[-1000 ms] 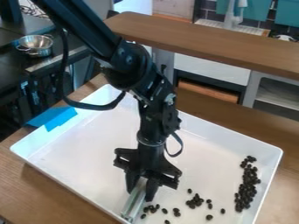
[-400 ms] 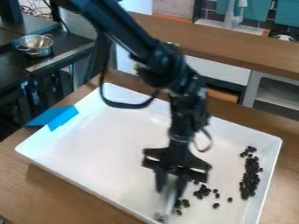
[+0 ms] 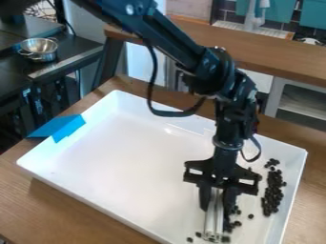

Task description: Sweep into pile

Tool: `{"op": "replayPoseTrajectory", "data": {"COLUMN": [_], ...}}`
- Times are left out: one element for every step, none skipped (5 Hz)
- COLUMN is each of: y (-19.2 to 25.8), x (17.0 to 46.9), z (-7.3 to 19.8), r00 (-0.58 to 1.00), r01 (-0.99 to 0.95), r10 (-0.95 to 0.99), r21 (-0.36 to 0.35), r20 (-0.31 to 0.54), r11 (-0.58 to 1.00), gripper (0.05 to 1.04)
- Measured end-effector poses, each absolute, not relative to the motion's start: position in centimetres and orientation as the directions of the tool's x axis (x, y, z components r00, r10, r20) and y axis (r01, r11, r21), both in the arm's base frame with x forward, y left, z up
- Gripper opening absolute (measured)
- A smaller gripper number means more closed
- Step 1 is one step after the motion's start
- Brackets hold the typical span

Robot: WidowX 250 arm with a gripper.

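Fingers (image 3: 205,196) clamped on pale sweeper (image 3: 214,218), upper end, where I'd hold it; likely light, stiff, slick. Dark beans (image 3: 274,191), 4 o'clock in tray (image 3: 127,167): probably hard, rolly

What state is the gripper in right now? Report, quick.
Gripper: closed on a pale, narrow tool, held between its fingers low over the tray's near side.

The wood-grained bench (image 3: 70,209) stands before a raised brown counter (image 3: 280,55) with grey-framed shelving (image 3: 276,95) below. Behind, 2 teal panels (image 3: 313,16) show against dark wall tiles (image 3: 284,18). A black table (image 3: 76,46) stands at left.
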State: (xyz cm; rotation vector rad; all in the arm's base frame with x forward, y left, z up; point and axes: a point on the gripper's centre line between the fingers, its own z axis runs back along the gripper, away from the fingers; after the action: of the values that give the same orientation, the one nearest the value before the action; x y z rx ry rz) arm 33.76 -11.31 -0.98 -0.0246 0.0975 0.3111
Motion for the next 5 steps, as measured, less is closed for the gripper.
{"op": "replayPoseTrajectory", "data": {"y": [-12.0,-12.5,-13.2,-14.3,-15.0], "x": [36.0,37.6,38.0,38.1,38.1], "z": [-1.1,-1.3,-1.1,-0.7,-0.4], "r00": [0.935,0.925,0.914,0.922,0.945], "r01": [-0.348,-0.374,-0.396,-0.372,-0.309], "r10": [0.345,0.371,0.390,0.359,0.292], "r21": [-0.017,-0.022,-0.036,-0.079,-0.108], "r20": [-0.086,-0.084,-0.115,-0.144,-0.149], "r11": [0.937,0.927,0.918,0.925,0.945], "gripper": [0.380,0.380,0.380,0.380,0.380]}}
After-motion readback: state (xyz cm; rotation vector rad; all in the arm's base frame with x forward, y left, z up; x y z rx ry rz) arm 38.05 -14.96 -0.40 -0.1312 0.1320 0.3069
